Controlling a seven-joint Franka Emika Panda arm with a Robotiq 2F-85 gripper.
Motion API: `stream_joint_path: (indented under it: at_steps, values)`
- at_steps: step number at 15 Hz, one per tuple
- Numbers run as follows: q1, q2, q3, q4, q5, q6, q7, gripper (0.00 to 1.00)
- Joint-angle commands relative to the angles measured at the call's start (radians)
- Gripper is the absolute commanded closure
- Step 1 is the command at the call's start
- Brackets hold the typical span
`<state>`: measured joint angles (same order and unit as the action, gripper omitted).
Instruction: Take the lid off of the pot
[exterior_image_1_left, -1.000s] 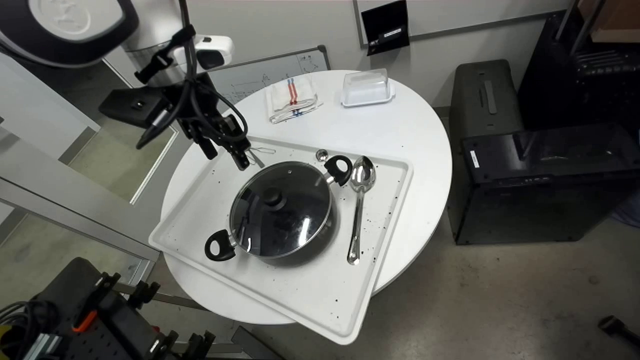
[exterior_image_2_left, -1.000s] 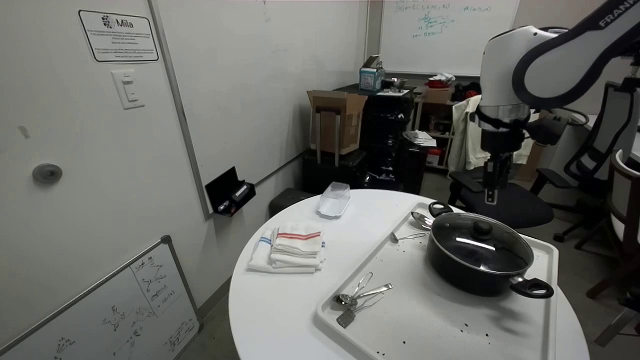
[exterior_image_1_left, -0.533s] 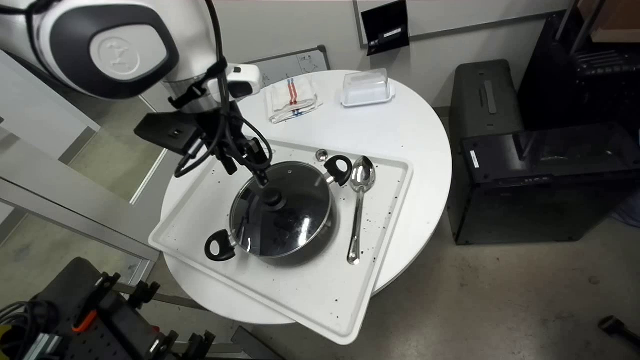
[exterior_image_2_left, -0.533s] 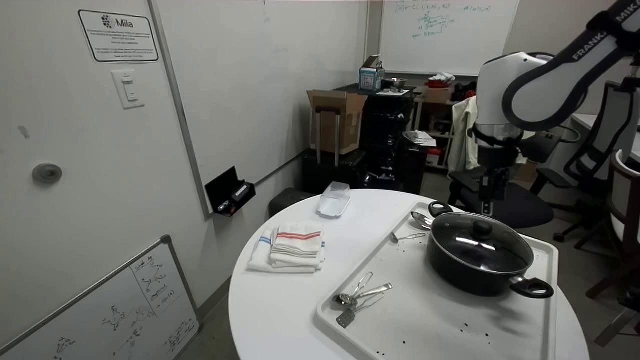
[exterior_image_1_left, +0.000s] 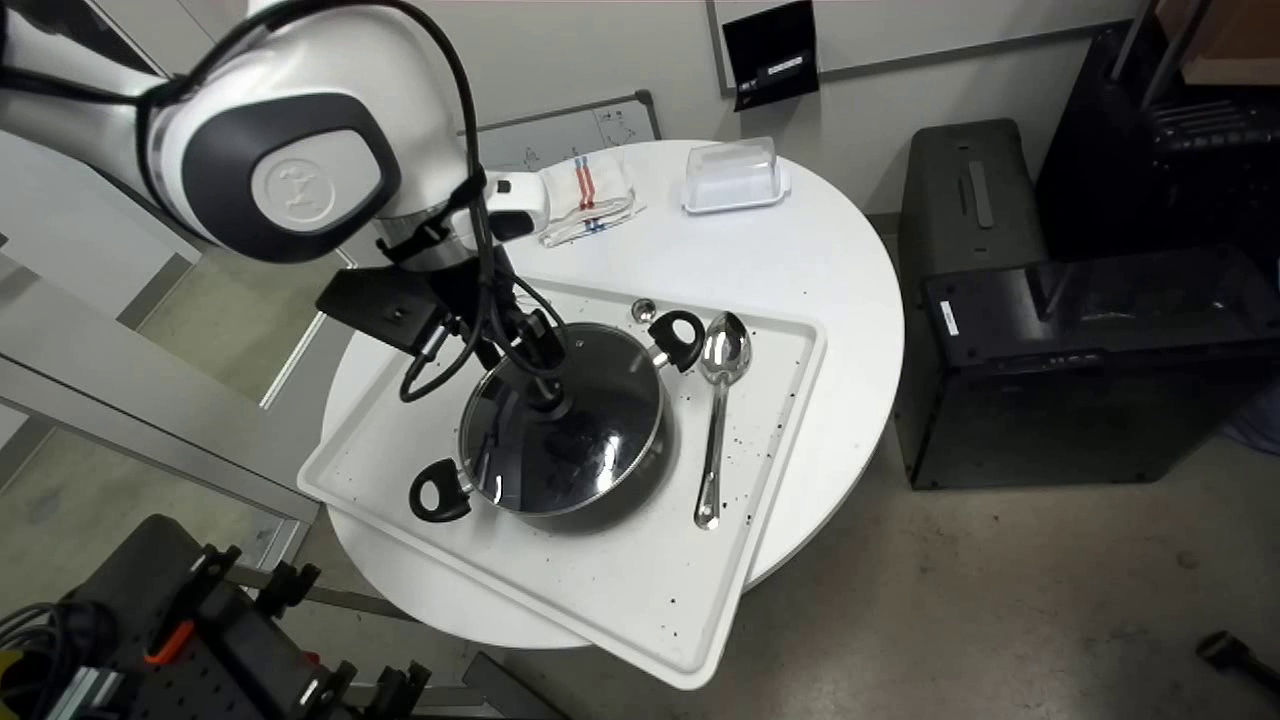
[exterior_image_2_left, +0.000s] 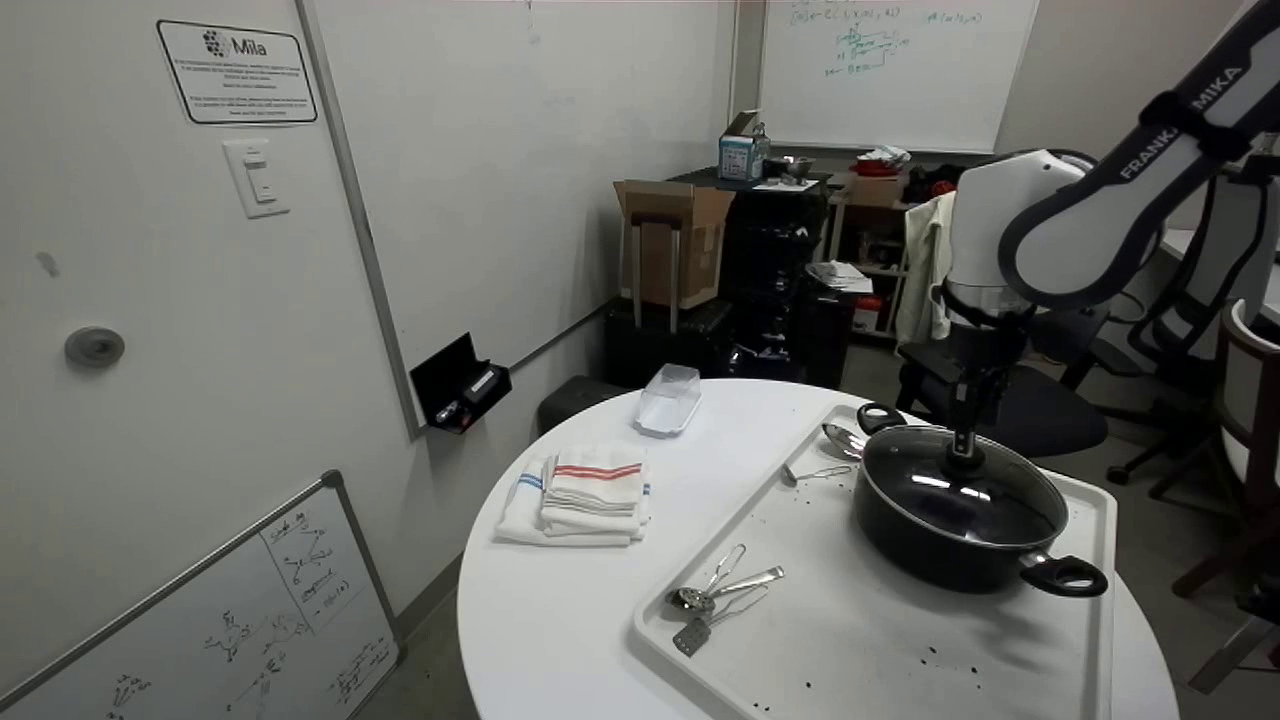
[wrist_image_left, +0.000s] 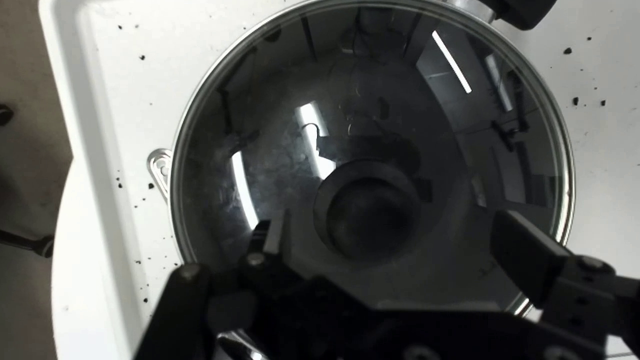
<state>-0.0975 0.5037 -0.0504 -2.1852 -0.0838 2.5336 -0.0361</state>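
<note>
The lid (exterior_image_1_left: 600, 400) is see-through glass with a thin metal rim, and it lies on the black pot (exterior_image_2_left: 920, 555). The lid fills most of the wrist view (wrist_image_left: 380, 100). Its dark round knob (wrist_image_left: 372, 217) lies between my spread fingers, nearer the left one. My gripper (wrist_image_left: 392, 235) is open, with a visible gap on both sides of the knob. In both exterior views the gripper (exterior_image_1_left: 518, 370) reaches down at the knob from above, and a fingertip (exterior_image_2_left: 963, 440) partly covers it. Whether a finger touches the knob or glass cannot be told.
The pot stands on a white tray (exterior_image_1_left: 620, 610) on a round table (exterior_image_1_left: 850, 300). The pot's looped handles (exterior_image_1_left: 440, 492) stick out. A large metal spoon (exterior_image_1_left: 713, 430) lies beside it. Small utensils (exterior_image_2_left: 715, 600), folded towels (exterior_image_2_left: 590, 500) and a white dish with clear cover (exterior_image_1_left: 735, 185) are also there.
The arm has come down and across from the tray's edge to the pot's middle. The gripper now sits around the knob. The lid and pot have not moved.
</note>
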Motion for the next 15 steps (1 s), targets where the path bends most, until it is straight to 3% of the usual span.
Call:
stream_joint_path:
  at_steps: [1,6,9,11,15]
  values:
    - [0.005,0.035,-0.006,-0.001,-0.002,0.063,-0.02,0.0]
    - [0.007,0.06,-0.008,-0.003,-0.004,0.102,-0.02,0.0]
    - [0.008,0.062,-0.007,-0.004,-0.004,0.115,-0.02,0.05]
    - [0.009,0.061,-0.008,-0.005,-0.004,0.124,-0.019,0.3]
    - [0.007,0.058,-0.005,-0.007,0.0,0.134,-0.021,0.58]
